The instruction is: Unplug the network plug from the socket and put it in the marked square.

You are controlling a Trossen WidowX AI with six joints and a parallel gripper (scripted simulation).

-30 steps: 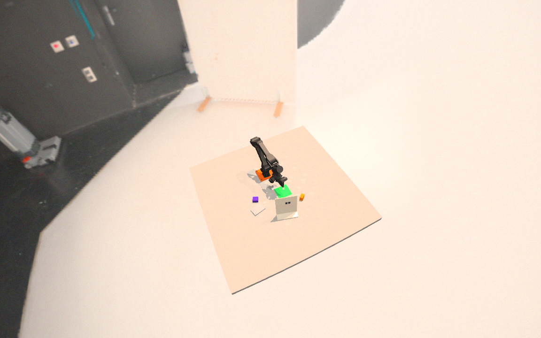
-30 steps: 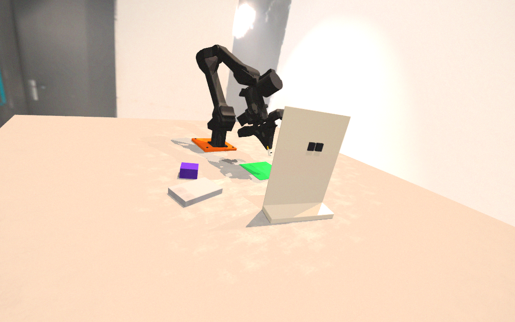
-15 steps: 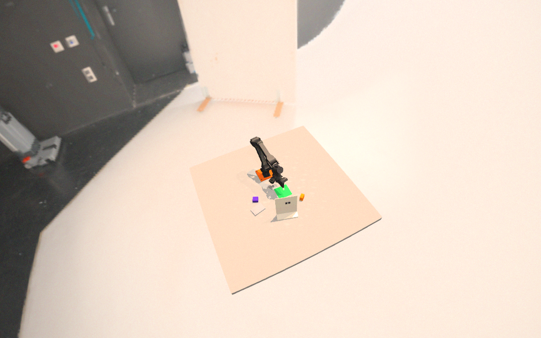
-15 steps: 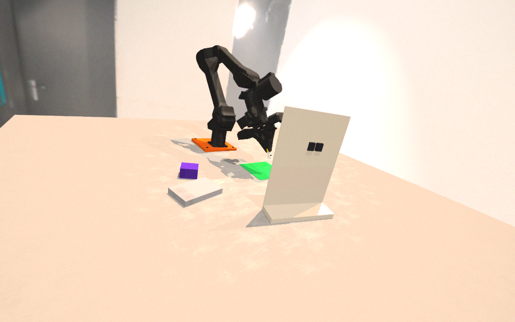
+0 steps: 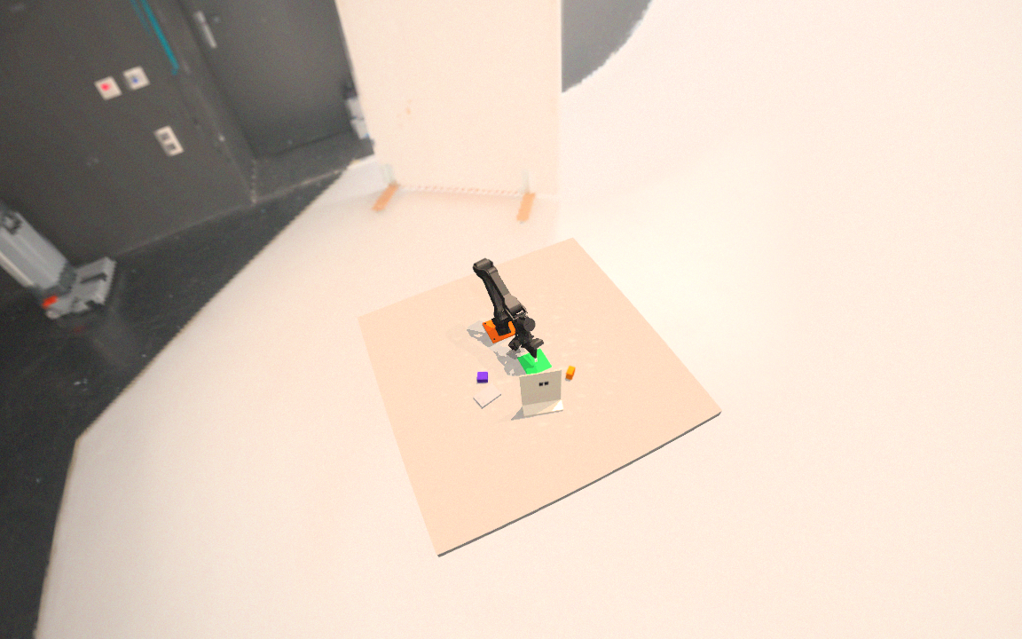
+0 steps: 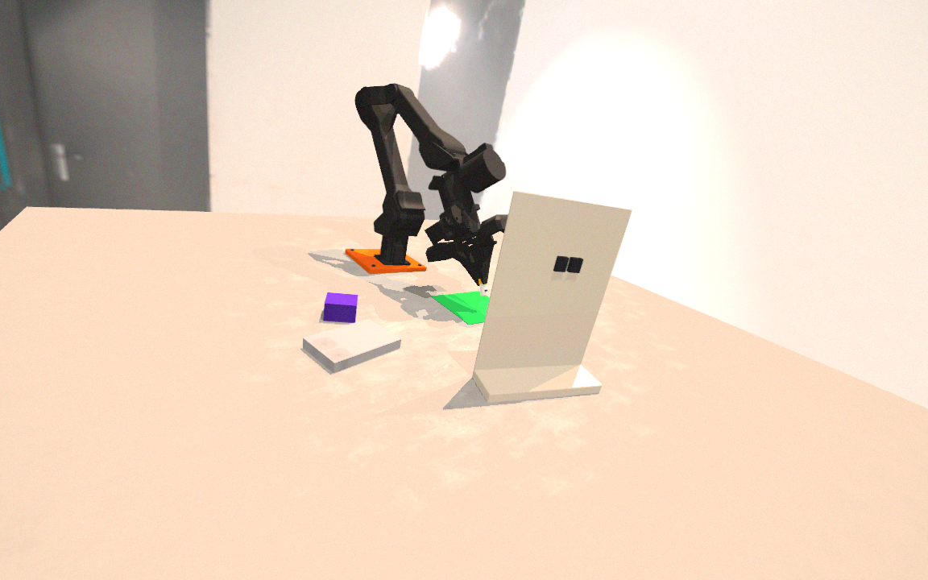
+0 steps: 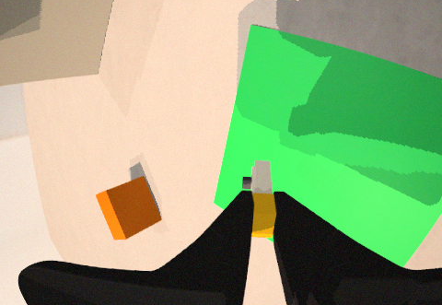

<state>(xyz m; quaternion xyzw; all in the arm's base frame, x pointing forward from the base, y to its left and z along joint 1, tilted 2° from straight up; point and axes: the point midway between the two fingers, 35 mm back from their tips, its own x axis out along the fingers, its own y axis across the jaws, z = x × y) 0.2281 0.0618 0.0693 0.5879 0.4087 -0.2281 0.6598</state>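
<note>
Near the middle of the pale peach table top (image 6: 164, 447), the black parallel-jaw gripper (image 7: 263, 207) points steeply down over the flat bright-green marked square (image 7: 344, 164). Its fingers are closed nearly together on the small network plug (image 7: 263, 207), which has a yellow-orange body and a grey tip; the plug sits over the square's edge nearest the small orange cube (image 7: 131, 207). Whether the plug touches the green surface cannot be told. Behind it, toward the table's far edge, the black arm rises from an orange square base plate (image 6: 386, 260). The upright beige panel (image 6: 550, 288), showing two dark sockets (image 6: 567, 264), stands on its white foot just beside the square, on the side nearer the table's front edge. A purple block (image 6: 340, 306) and a flat white slab (image 6: 350, 345) lie toward the table's left edge.
</note>
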